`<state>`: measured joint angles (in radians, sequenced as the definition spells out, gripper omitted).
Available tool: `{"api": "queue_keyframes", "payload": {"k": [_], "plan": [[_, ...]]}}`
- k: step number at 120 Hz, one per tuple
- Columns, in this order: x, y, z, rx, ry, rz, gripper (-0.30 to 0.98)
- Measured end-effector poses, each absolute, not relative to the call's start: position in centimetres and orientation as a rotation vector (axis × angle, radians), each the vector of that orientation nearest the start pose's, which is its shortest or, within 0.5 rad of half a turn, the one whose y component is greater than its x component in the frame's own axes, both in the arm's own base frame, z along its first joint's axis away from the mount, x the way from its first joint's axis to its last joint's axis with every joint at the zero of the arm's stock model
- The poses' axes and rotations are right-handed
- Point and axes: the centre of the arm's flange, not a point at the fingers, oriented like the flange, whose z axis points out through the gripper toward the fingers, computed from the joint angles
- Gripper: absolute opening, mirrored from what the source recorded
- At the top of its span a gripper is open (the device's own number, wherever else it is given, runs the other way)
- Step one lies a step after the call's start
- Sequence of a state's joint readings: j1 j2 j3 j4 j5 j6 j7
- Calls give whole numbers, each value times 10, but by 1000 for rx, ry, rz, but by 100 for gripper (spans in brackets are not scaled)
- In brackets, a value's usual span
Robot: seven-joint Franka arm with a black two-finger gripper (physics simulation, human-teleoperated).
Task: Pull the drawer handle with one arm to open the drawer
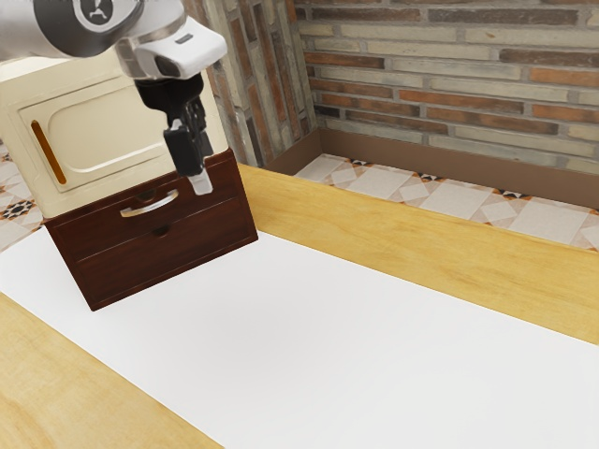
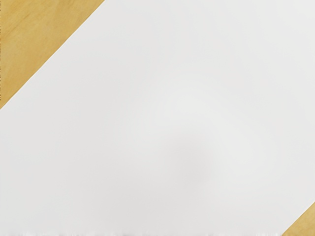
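High at the exterior view's upper left, my gripper (image 1: 199, 180) points down in front of the dark brown drawer unit (image 1: 168, 248). The curved silver handle (image 1: 150, 205) is on the upper drawer front, a short way toward the exterior view's left from the gripper and a little lower in the picture. Nothing visible joins gripper and handle. The upper drawer's front looks flush with the unit, so that drawer appears closed. A second front with a small notch lies below it.
A cream cabinet (image 1: 94, 140) with an orange-brown strip handle (image 1: 49, 152) stands on the brown unit. A white mat (image 1: 328, 346) covers the middle of the wooden table (image 1: 449, 253); the wrist view looks down on the white mat (image 2: 123, 98) and wood (image 2: 34, 34). A brick wall rises behind.
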<state>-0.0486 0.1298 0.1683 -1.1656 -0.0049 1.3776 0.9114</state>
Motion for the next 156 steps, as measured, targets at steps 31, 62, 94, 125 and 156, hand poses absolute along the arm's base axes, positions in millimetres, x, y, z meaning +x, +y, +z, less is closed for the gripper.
{"api": "queue_keyframes", "payload": {"k": [31,62,94,125,156], "plan": [[552,61,717,-2850,1198,-73,68],[495,71,679,-2864,1207,-1,68],[512,92,652,-2783,1142,-12,69],[537,129,630,-2676,1035,38,69],[553,213,621,-2731,795,-6,55]]}}
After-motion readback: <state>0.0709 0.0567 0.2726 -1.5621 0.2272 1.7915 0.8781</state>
